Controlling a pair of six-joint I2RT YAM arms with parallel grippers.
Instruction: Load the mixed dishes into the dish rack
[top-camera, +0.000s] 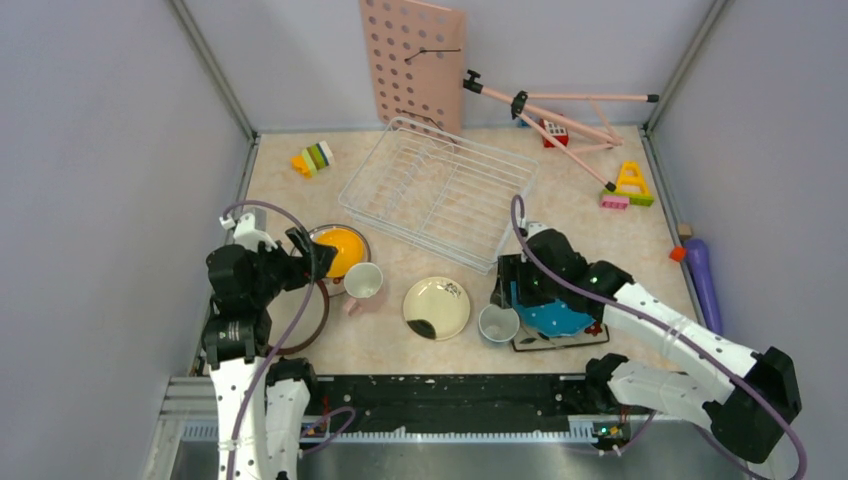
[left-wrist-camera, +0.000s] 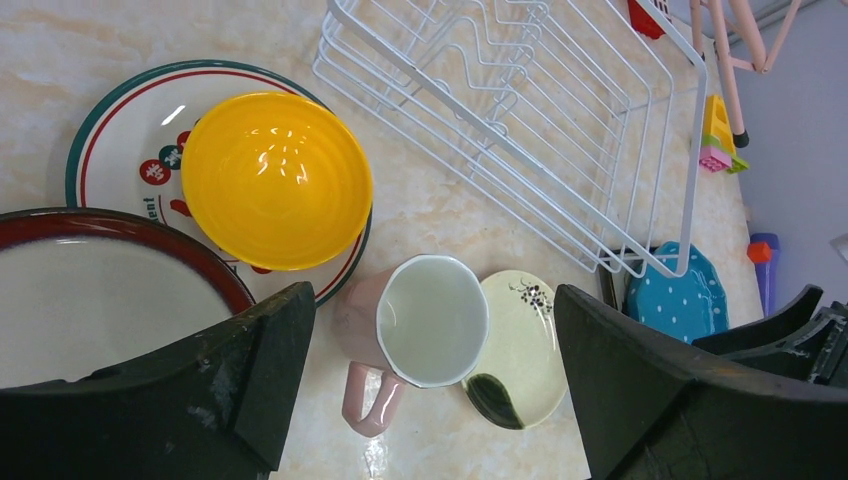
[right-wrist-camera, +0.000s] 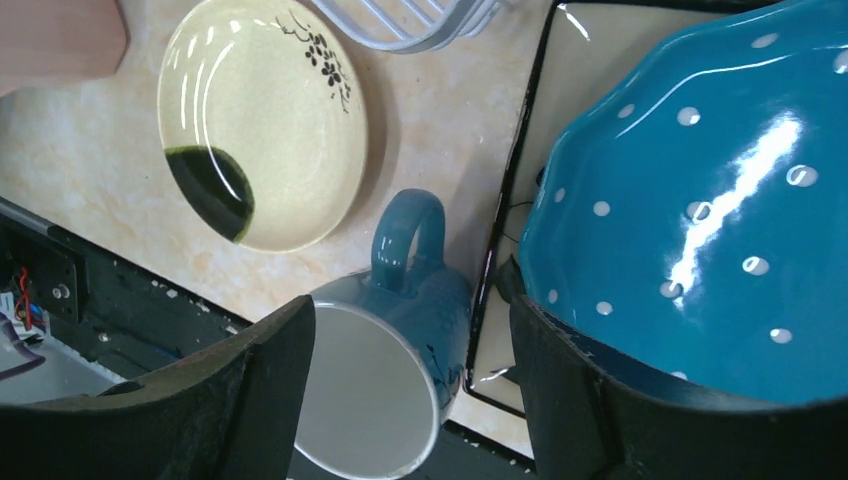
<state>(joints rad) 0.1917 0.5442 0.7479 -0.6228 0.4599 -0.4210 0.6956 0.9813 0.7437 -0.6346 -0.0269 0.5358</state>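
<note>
Where grey walls (top-camera: 100, 150) box in the marbled beige table (top-camera: 600, 240), dish rack (top-camera: 440, 190) sits centre-rear, dishes (top-camera: 436, 307) before it. Left gripper (left-wrist-camera: 430, 320) spread above yellow bowl; right gripper (right-wrist-camera: 410, 305) spread astride blue cup (right-wrist-camera: 370, 400).

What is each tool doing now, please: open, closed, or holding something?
Left tool: open, empty, above the yellow bowl.
Right tool: open, straddling the blue cup, no grip visible.
</note>
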